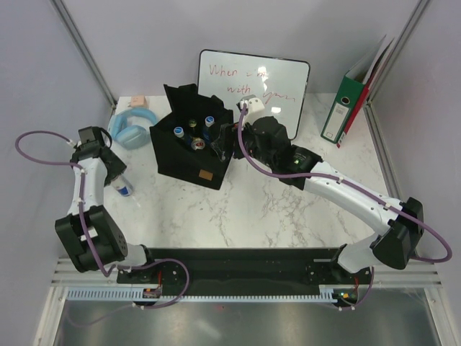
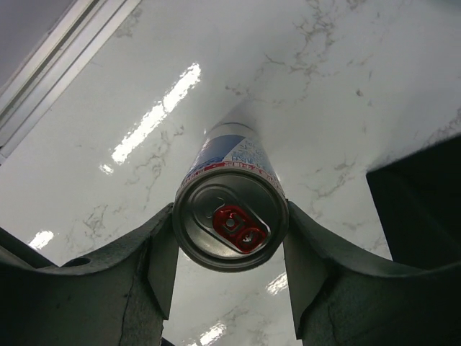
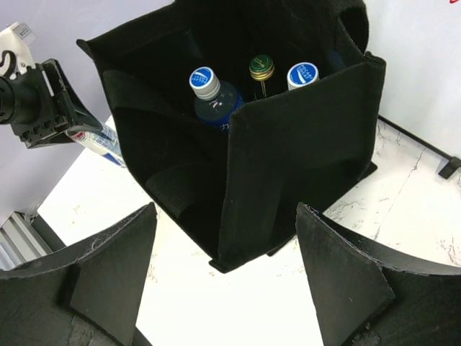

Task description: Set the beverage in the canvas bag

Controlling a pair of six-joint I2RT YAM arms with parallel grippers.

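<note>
The beverage is a silver and blue can (image 2: 230,216) with a red tab, standing on the marble left of the canvas bag (image 1: 189,148). My left gripper (image 2: 230,252) is shut on it, with both fingers pressed against the can's rim. In the top view the can (image 1: 123,187) pokes out below the left gripper (image 1: 114,171). The black bag (image 3: 288,144) stands open with two blue-capped bottles (image 3: 204,81) and a green-capped bottle (image 3: 261,68) inside. My right gripper (image 3: 227,267) is open just off the bag's near corner and holds nothing. In the top view the right gripper (image 1: 227,140) is by the bag's right side.
A whiteboard (image 1: 253,86) leans behind the bag and a green binder (image 1: 353,101) stands at the back right. A light blue ring-shaped thing (image 1: 132,126) and a small pink block (image 1: 137,101) lie at the back left. The bag's dark side (image 2: 425,209) shows right of the can.
</note>
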